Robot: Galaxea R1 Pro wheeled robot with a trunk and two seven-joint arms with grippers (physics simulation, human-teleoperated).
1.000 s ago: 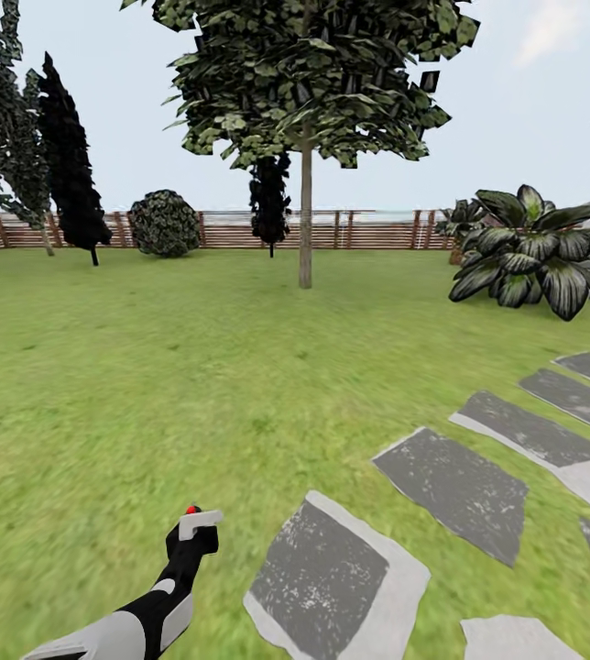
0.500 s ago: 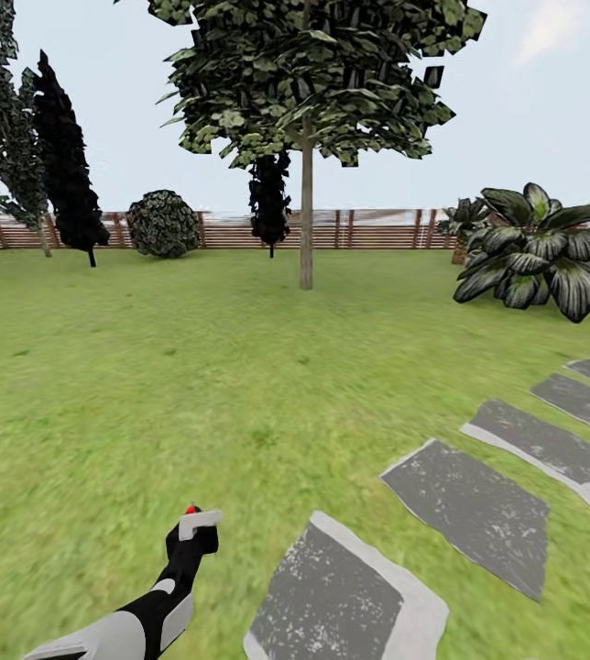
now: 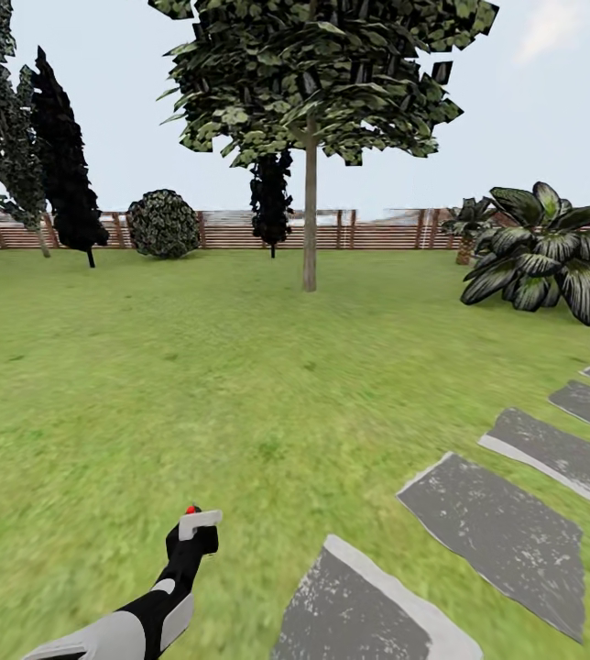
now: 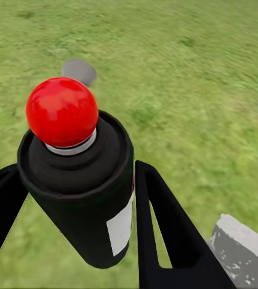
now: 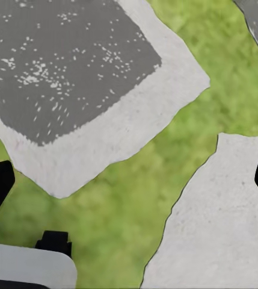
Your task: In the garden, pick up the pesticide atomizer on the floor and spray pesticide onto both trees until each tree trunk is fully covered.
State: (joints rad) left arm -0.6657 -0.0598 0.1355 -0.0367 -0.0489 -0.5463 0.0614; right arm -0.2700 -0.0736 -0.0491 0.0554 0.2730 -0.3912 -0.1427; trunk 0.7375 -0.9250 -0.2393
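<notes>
Holding the atomizer (image 4: 77, 180) clamped in my left gripper (image 3: 188, 541), I face the trunk (image 3: 310, 220) at 12 o'clock; spraying from this range risks missing bark.

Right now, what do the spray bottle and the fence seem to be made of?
The spray bottle, held in the left tool, looks like matte black plastic with a glossy red cap that shows a highlight. The fence looks like wood: reddish-brown horizontal slats between posts.
</notes>
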